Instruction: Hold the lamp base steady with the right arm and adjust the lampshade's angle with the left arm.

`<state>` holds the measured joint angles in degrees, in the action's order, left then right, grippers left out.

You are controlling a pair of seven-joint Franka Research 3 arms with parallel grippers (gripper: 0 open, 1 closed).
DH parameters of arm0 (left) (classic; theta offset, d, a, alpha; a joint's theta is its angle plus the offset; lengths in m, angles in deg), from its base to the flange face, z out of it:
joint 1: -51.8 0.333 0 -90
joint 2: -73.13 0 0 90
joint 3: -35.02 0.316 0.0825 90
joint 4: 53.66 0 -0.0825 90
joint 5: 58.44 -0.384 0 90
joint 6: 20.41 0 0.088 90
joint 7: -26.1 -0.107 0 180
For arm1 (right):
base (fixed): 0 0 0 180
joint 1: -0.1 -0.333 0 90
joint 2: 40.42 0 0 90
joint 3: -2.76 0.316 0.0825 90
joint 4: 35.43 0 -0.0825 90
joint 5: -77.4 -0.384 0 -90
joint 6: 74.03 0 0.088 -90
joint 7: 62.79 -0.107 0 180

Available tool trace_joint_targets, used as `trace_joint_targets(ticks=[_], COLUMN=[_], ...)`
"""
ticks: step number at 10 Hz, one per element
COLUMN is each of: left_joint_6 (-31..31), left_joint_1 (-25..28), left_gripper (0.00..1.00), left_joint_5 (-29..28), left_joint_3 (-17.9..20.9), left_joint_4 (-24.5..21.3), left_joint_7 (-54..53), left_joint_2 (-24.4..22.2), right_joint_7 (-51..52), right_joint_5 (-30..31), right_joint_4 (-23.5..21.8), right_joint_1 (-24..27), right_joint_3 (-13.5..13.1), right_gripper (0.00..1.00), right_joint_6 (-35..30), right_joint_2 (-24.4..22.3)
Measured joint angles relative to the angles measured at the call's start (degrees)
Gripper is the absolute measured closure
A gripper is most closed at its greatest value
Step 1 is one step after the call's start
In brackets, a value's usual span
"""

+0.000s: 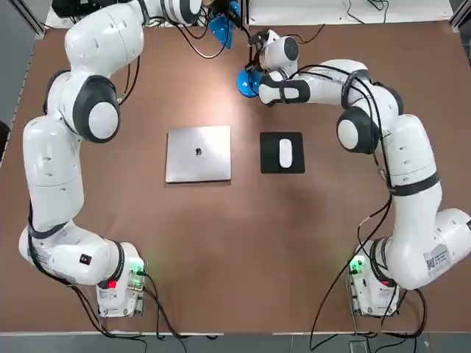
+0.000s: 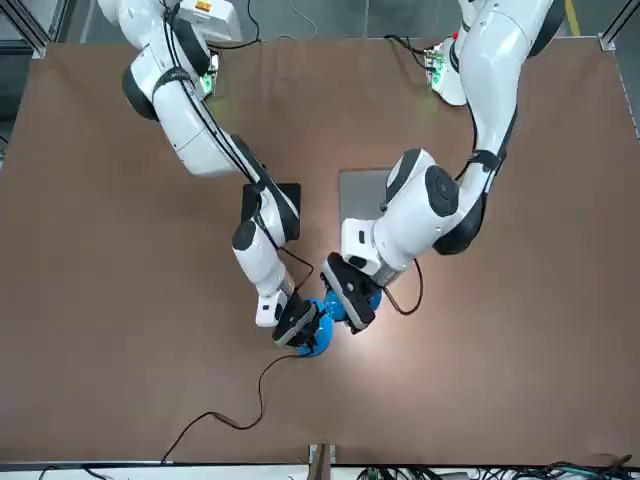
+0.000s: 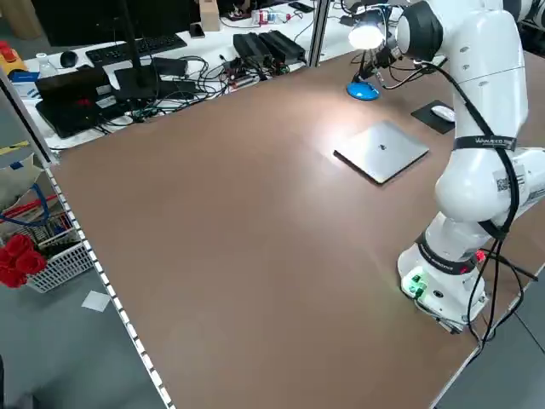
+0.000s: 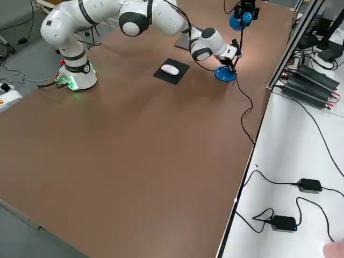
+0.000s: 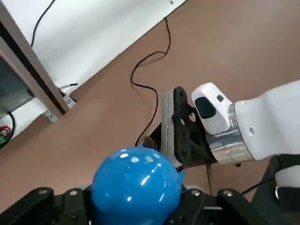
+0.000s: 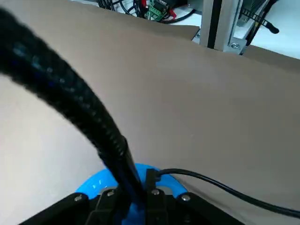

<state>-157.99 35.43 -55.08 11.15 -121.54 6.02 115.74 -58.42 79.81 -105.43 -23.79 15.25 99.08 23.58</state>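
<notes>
- Right gripper [image 2: 298, 322] is down at the lamp base [image 4: 224, 74], on the far part of the table, beyond the mouse pad [image 1: 270, 162]. Its pincer is clenched on the raised middle of the base, right by the foot of the black neck [image 6: 96, 126]. The disc looks flat on the tabletop.
- Left gripper [image 2: 352, 298] is up at the lampshade [image 5: 136, 183], closed around it, with the blue shell between its two fingers. Can't see exactly where the tips touch, the shade hides them. The lamp is lit, btw: its mouth glows in the left side view.
- So imo the step in hand is the angle tweak itself: both ends look held, and the rest is bending.
- I'd keep the right arm dead still and let the left do it all. Tilt in a slow, small arc around the top of the neck; don't drag the shade straight sideways, or you'll be levering the base off the table.
- Easy on the squeeze too. Glossy round cone, so it could roll or slip out of the fingers.
- Watch the spacing: the two grippers are really near each other, so I'd swing away from the right one.
- Cord [image 2: 262, 386] trails off from the base to the table edge, don't snag it.
- Neck might spring back a bit, so pause before letting go.
</notes>
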Motion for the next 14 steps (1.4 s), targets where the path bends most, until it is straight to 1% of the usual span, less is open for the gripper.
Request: trace_joint_targets(ticks=[8,10,14], left_joint_6=[-0.48,-2.56,-7.69], left_joint_1=[-0.02,-0.03,-0.12], left_gripper=[0.58,0.58,0.56], left_joint_5=[0.0,-0.02,-2.01], left_joint_3=[0.11,0.21,0.23], left_joint_4=[-0.09,-0.66,-2.01], left_joint_7=[5.66,8.03,10.75], left_joint_2=[0.01,0.04,0.03], right_joint_7=[0.04,0.04,0.04], right_joint_5=[0.1,0.17,0.19], right_joint_4=[0.0,0.0,0.0], right_joint_1=[-0.13,-0.14,-0.15], right_joint_3=[-0.2,-0.25,-0.27], right_gripper=[0.85,0.85,0.85], right_joint_6=[0.13,0.3,0.44], right_joint_2=[0.0,0.03,0.06])
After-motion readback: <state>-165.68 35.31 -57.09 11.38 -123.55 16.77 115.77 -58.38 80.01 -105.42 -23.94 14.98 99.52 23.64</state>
